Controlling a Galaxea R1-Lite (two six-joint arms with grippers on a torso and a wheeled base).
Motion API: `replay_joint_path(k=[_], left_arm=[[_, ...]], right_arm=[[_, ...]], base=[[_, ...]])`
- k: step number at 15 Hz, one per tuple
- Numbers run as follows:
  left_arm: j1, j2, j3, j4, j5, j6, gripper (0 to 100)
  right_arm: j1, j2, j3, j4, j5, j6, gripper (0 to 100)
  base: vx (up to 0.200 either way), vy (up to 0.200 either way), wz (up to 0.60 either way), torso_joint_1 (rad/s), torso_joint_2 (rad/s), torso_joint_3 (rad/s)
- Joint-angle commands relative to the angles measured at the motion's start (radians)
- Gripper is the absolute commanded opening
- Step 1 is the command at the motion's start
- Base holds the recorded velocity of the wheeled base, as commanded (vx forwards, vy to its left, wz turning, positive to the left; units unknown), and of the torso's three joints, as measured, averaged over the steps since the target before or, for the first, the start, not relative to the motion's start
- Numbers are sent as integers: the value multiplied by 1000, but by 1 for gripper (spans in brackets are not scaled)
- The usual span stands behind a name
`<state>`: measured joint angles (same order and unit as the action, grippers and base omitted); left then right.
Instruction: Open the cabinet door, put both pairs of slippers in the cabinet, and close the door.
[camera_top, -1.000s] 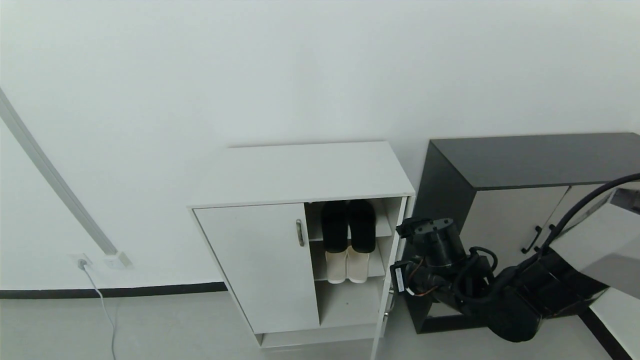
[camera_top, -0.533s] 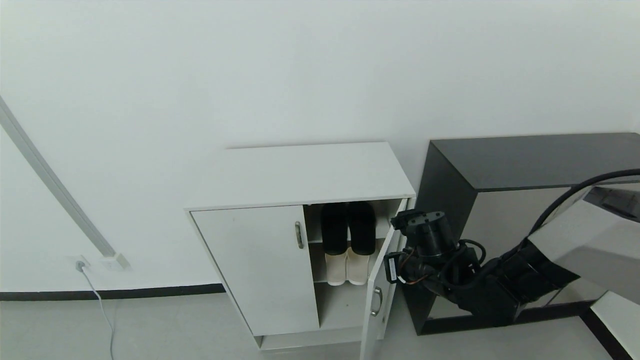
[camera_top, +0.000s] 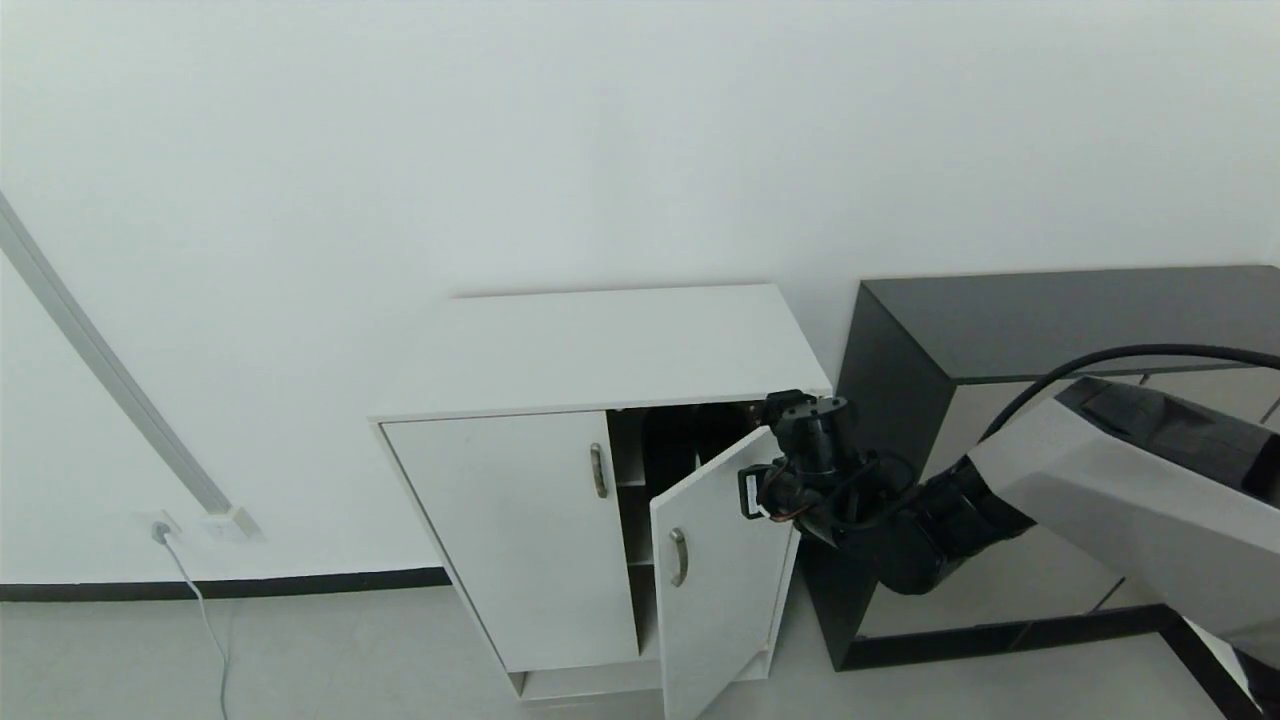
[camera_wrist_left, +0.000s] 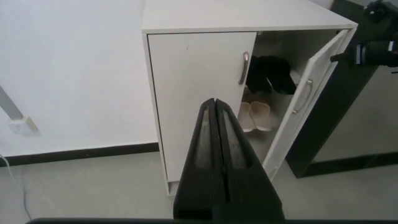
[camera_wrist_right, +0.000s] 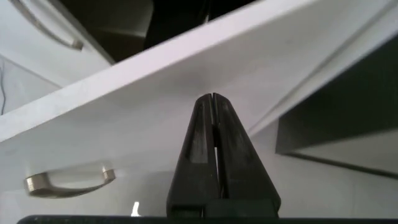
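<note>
The white cabinet (camera_top: 600, 345) stands against the wall, its left door (camera_top: 510, 530) closed. Its right door (camera_top: 715, 570) stands about halfway open, handle (camera_top: 678, 556) facing out. My right gripper (camera_top: 772, 432) is shut, and its tip (camera_wrist_right: 214, 99) rests against the upper outer face of that door (camera_wrist_right: 155, 124). Inside, a black pair of slippers (camera_wrist_left: 270, 73) lies on the upper shelf and a beige pair (camera_wrist_left: 255, 117) on the shelf below. My left gripper (camera_wrist_left: 214, 106) is shut on nothing and hangs well back from the cabinet (camera_wrist_left: 199, 93), facing it.
A black cabinet (camera_top: 1050, 320) with light grey doors stands right beside the white one. A wall socket (camera_top: 160, 525) with a cable sits low on the wall at the left. Bare grey floor (camera_top: 300, 650) lies before the cabinet.
The right door has swung from wide open to about half closed. My right arm has moved leftward with it, tip against the door.
</note>
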<state>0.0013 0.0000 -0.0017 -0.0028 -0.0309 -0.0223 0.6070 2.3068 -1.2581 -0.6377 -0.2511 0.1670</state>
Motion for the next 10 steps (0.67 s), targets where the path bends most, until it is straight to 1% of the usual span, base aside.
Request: replay_joint_path(k=[1,4,10], left_arm=[[0,0,0,0,0,-1,0],[0,0,0,0,8,-1,0],[0,0,0,0,8,-1,0]], right_arm=[[-3,75,-75,3,-1,-3,0],[-12,126,-161,4,-1,-3,0],[-41,161,-270,41,-1,-4,0]], base=[[0,0,0,0,0,0],[0,0,0,0,0,0],[0,0,0,0,0,0]])
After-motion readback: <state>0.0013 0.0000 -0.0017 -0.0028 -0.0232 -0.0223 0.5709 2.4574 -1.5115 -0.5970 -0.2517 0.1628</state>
